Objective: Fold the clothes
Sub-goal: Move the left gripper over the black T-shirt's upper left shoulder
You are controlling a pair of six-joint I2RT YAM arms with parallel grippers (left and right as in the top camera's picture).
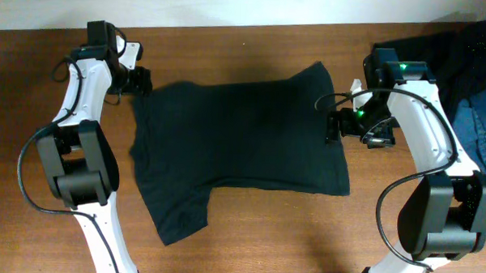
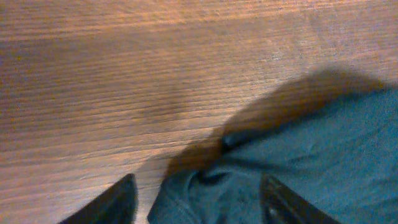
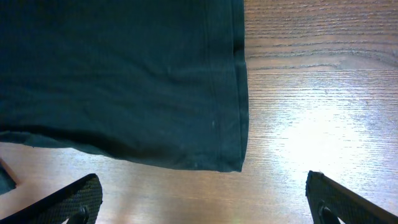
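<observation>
A dark T-shirt (image 1: 243, 140) lies spread flat on the wooden table, one sleeve pointing to the front left. My left gripper (image 1: 140, 79) is at the shirt's far left corner. In the left wrist view its fingers (image 2: 199, 202) are open, with a bunched fold of the shirt (image 2: 292, 168) between them. My right gripper (image 1: 334, 126) is at the shirt's right edge. In the right wrist view its fingers (image 3: 205, 199) are wide open over bare wood, just off the shirt's hemmed corner (image 3: 155, 81).
A pile of dark and blue denim clothes (image 1: 480, 88) lies at the table's right edge, behind the right arm. The wooden table (image 1: 248, 234) extends in front of the shirt.
</observation>
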